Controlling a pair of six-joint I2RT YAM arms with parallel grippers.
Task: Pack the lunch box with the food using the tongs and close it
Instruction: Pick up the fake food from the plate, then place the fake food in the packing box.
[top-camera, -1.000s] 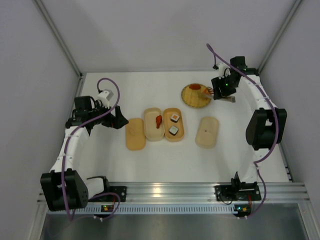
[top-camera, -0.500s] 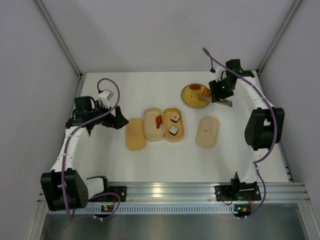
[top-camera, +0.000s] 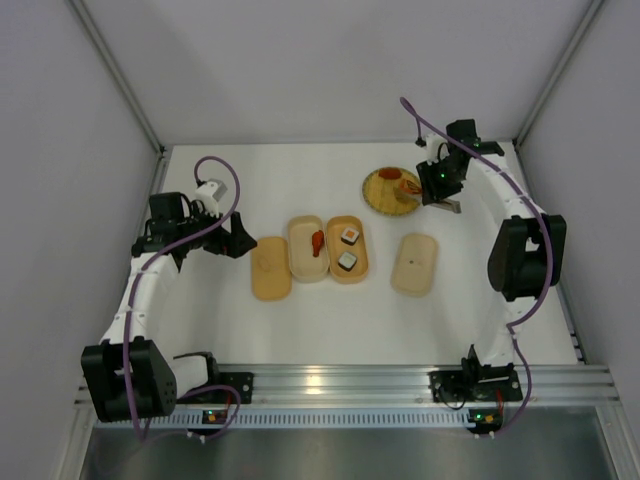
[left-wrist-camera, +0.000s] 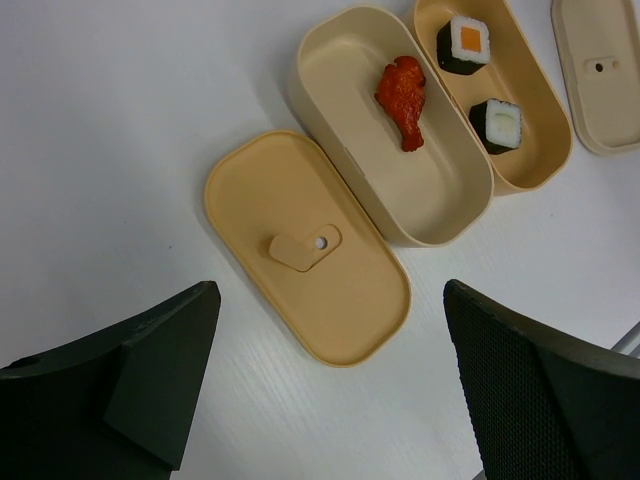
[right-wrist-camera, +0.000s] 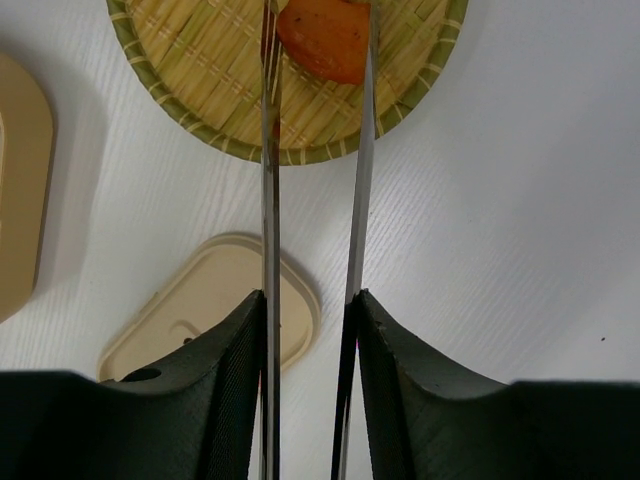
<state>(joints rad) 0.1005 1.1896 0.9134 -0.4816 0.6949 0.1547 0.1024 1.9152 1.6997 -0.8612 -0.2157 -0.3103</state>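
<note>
My right gripper (right-wrist-camera: 310, 296) is shut on the tongs (right-wrist-camera: 269, 180), whose two thin metal arms run up to the woven plate (right-wrist-camera: 200, 60). Their tips flank an orange-red food piece (right-wrist-camera: 325, 35) lying on that plate. In the top view this gripper (top-camera: 440, 186) hangs at the plate's (top-camera: 385, 200) right edge. The lunch box stands as two open trays: one (left-wrist-camera: 440, 210) holds a red piece (left-wrist-camera: 403, 88), the other (left-wrist-camera: 545, 165) two sushi rolls (left-wrist-camera: 466, 42) (left-wrist-camera: 498, 124). My left gripper (left-wrist-camera: 330, 380) is open and holds nothing, hovering near a tan lid (left-wrist-camera: 350, 290).
A second tan lid (top-camera: 414, 264) lies right of the trays, below the plate; it also shows under the tongs (right-wrist-camera: 215, 310). The first lid (top-camera: 270, 268) lies left of the trays. Grey walls close in the table on three sides.
My right gripper has drifted slightly left toward the plate, and its jaws have squeezed the tongs' arms closer together. The left arm has not moved.
</note>
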